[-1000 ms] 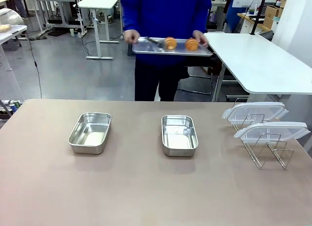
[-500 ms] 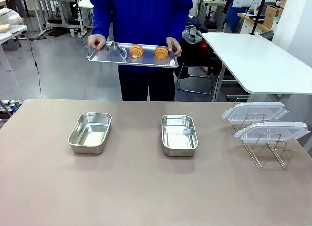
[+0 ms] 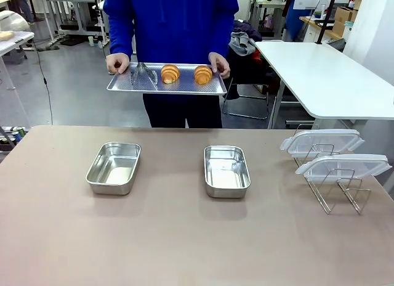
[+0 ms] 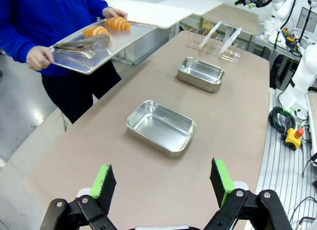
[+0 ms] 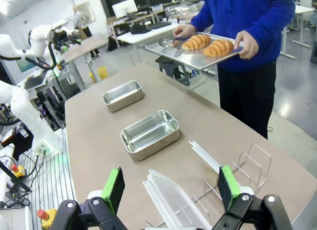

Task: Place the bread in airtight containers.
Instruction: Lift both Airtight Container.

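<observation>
2 croissants (image 3: 170, 73) on person-held tray (image 3: 188, 84), beyond 2 empty steel pans (image 3: 114, 169); left gripper (image 4: 161, 178) and right gripper (image 5: 172, 183) spread, empty.

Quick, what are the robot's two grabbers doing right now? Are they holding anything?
Left gripper: jaws open, holding nothing.
Right gripper: jaws open, holding nothing.
</observation>
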Robot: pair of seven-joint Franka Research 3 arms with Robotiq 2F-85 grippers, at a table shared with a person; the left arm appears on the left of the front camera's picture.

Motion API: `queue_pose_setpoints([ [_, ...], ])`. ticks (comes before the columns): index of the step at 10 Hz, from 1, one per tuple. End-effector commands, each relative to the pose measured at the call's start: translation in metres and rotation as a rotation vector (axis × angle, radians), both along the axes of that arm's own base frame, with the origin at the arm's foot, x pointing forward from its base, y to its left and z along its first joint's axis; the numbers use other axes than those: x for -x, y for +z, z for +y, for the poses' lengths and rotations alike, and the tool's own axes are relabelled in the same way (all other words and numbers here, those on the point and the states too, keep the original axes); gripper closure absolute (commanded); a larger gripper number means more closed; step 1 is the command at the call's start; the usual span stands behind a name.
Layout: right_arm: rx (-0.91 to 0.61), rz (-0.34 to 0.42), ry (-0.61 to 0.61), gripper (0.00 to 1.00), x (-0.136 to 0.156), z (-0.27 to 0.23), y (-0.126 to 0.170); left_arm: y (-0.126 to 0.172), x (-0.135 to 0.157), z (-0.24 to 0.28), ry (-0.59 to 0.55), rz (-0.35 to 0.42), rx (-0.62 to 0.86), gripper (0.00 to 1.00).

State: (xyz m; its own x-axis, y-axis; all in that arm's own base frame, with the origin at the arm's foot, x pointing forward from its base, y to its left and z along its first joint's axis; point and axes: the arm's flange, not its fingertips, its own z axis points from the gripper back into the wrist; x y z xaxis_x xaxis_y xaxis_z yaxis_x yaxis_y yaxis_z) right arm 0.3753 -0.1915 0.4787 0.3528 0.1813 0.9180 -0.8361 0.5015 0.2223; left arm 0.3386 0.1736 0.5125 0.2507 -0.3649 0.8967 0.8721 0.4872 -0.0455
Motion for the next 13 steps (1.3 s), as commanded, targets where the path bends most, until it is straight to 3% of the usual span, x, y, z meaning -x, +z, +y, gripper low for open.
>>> queue_pose_setpoints([
  [1,-0.012,-0.038,0.003,0.0,-0.003,0.0,0.001,0.002,-0.003,0.002,-0.011,-0.029,0.016,0.0],
  [5,-0.012,-0.038,0.003,0.0,-0.003,0.0,0.001,0.002,-0.003,0.002,-0.011,-0.029,0.016,0.0],
  [6,0.0,0.0,0.0,0.0,0.0,0.0,0.0,0.0,0.0,0.0,0.0,0.0,0.0,0.0],
  [9,0.181,0.156,-0.014,0.0,-0.047,0.121,0.032,0.051,-0.059,-0.086,0.047,0.237,-0.152,0.0],
  [10,0.265,0.207,-0.07,0.0,-0.058,0.163,0.037,0.065,-0.083,-0.112,0.13,0.291,-0.231,0.0],
  [11,0.343,0.268,-0.129,0.0,-0.064,0.206,0.037,0.069,-0.104,-0.137,0.25,0.392,-0.277,0.0],
  [13,0.449,0.334,-0.274,0.0,-0.07,0.275,0.039,0.078,-0.127,-0.176,0.408,0.557,-0.379,0.0],
])
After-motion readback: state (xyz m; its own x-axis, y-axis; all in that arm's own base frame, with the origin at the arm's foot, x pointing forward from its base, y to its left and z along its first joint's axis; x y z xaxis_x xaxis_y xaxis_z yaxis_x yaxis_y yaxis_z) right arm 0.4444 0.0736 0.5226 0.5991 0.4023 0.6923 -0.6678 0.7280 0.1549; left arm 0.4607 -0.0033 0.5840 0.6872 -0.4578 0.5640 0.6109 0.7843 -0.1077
